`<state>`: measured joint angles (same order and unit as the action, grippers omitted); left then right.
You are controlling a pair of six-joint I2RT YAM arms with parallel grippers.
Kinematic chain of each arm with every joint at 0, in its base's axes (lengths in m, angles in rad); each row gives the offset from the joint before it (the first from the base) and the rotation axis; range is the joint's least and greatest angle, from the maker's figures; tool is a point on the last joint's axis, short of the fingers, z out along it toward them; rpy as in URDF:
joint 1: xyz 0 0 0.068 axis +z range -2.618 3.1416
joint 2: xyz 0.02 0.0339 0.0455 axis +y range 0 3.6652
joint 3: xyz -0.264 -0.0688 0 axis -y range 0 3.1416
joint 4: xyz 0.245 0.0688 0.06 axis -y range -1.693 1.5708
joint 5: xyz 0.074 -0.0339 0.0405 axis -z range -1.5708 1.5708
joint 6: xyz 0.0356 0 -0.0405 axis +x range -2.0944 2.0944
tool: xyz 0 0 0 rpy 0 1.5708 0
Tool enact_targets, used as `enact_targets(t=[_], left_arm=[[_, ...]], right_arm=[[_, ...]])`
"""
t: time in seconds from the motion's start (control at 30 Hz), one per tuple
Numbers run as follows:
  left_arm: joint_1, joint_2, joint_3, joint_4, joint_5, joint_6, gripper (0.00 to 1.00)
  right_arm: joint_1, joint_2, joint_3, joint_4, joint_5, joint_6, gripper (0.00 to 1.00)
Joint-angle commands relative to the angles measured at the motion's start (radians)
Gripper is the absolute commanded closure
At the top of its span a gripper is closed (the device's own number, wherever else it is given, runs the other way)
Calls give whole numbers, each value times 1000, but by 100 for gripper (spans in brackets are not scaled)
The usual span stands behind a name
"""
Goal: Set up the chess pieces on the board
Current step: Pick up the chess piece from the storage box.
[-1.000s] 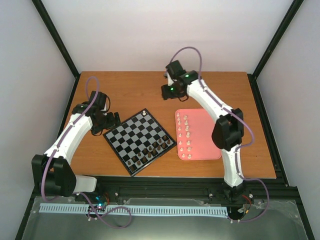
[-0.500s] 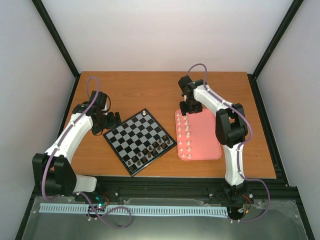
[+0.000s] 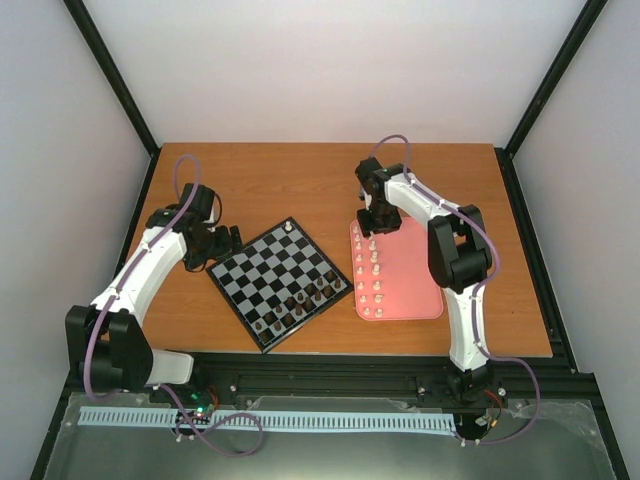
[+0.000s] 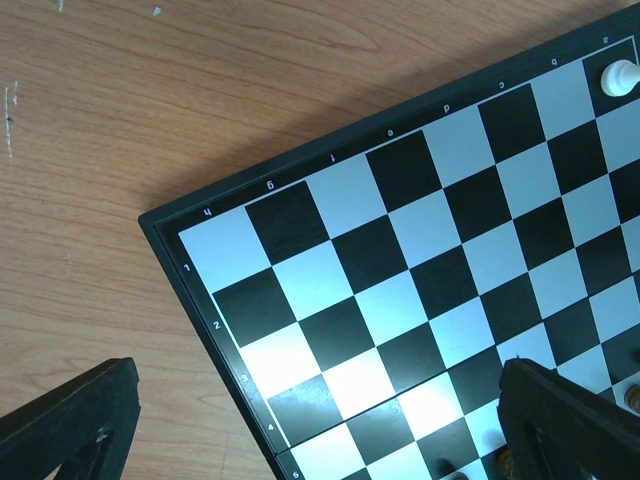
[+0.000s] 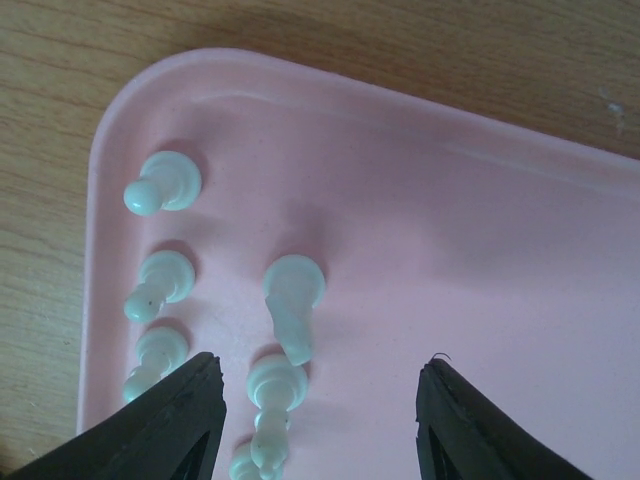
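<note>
Jaws of the right gripper (image 5: 320, 405) stand apart and empty over the chess pieces (image 5: 293, 300) crowded in a corner of the pink tray (image 5: 480, 230), left gripper (image 4: 310, 420) gaping beside the board (image 4: 420, 250); risk: closing may topple a close neighbour.
</note>
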<state>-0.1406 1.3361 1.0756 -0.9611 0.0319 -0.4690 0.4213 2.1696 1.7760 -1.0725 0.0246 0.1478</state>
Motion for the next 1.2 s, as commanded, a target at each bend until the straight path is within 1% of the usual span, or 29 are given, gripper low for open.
enact_targets(t=[0.0, 0.1, 0.27, 0.37, 0.7, 0.77, 0.87, 1.1, 1.17], left_arm=[[7, 10, 0, 21, 10, 2, 0], [7, 14, 1, 22, 12, 3, 0], [7, 20, 4, 22, 10, 6, 0], [7, 21, 5, 24, 9, 4, 0], [7, 29, 4, 29, 13, 5, 0], [7, 27, 4, 28, 13, 6, 0], [7, 25, 1, 28, 14, 4, 0], [6, 17, -8, 26, 15, 4, 0], [7, 16, -9, 27, 16, 3, 0]], right_arm=[[0, 27, -1, 16, -22, -15, 47], [1, 46, 14, 17, -25, -17, 50], [0, 78, 45, 8, -32, -13, 62], [-1, 85, 61, 3, -32, -14, 66], [0, 97, 109, -10, -26, -17, 63], [1, 106, 118, -17, -23, -18, 66], [0, 109, 123, -20, -24, -16, 76], [0, 109, 122, -30, -27, -21, 77], [0, 109, 123, -30, -27, -19, 80]])
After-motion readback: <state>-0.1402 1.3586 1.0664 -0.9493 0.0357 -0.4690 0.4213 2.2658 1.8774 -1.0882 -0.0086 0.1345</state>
